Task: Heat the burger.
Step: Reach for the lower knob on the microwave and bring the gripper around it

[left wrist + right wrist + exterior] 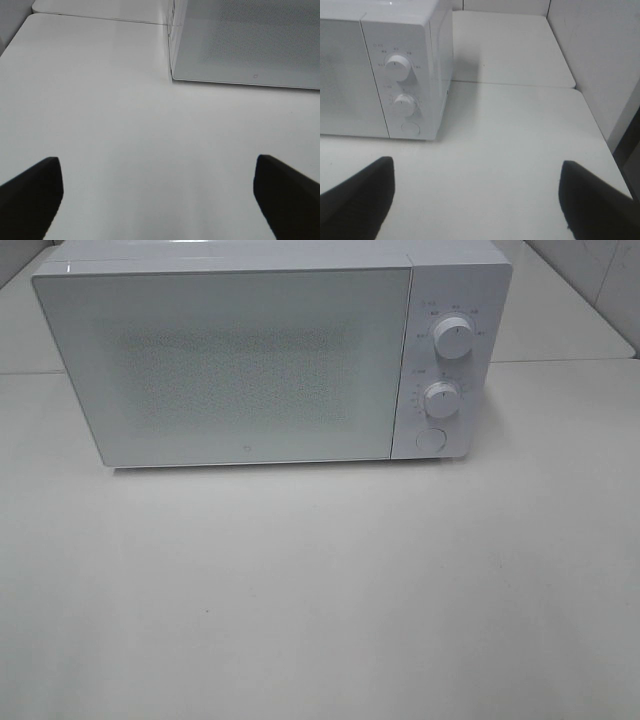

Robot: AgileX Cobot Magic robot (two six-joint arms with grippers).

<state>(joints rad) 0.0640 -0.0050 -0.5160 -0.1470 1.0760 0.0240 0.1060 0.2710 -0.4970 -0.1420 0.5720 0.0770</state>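
- Left tool [157, 175] and right tool [475, 172] are both spread wide and empty above the counter [320, 590].
- The burger is out of view; the microwave [250, 360] stands shut at 12 o'clock.
- Its dials [453, 338] lie toward 1 o'clock, so the right arm looks nearer.

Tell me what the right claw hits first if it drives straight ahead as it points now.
Probably the white table, beside the microwave at its knob end. The open right claw tilts downward, and nothing shows between it and the tabletop. Depth is hard to judge.
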